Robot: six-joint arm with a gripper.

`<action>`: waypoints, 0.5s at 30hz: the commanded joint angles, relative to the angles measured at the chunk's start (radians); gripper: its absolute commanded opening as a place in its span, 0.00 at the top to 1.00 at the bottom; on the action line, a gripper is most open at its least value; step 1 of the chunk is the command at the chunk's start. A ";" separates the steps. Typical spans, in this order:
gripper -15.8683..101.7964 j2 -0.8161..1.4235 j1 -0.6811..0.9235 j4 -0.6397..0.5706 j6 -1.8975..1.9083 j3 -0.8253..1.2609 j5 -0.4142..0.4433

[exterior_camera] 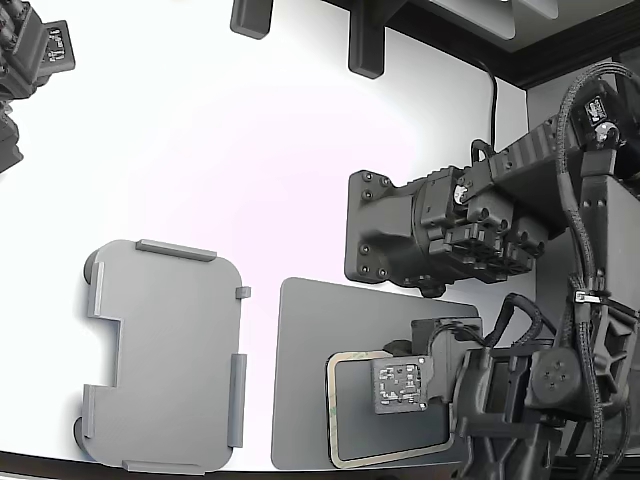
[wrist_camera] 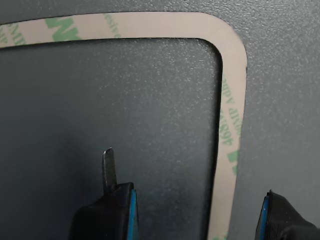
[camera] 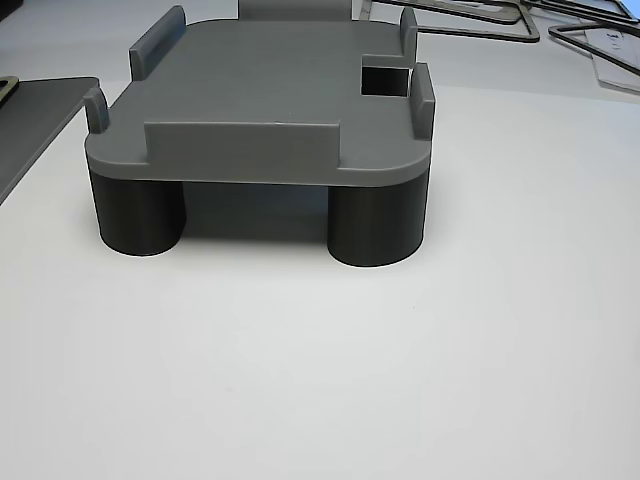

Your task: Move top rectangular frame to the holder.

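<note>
frame (wrist_camera: 235, 125) between hand (wrist_camera: 192, 197) fingers (apart)

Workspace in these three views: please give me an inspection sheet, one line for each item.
Surface: white table, bare around the parts.
Job's things: cream rectangular frame lies flat on the dark grey mat; light grey holder stands empty on dark round feet.
Clutter: more thin frames behind the holder in the other view.
Grippers: claw open, fingers astride one frame side, not closed on it.
Cables: black bundle along the arm.
Surroundings: dark brackets at the table's far edge.
</note>
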 commanded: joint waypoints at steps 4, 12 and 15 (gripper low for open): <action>0.02 0.034 -0.048 -0.049 -0.046 0.040 0.006; 0.03 0.052 -0.084 -0.074 -0.066 0.091 0.012; 0.06 0.060 -0.084 -0.078 -0.063 0.101 0.009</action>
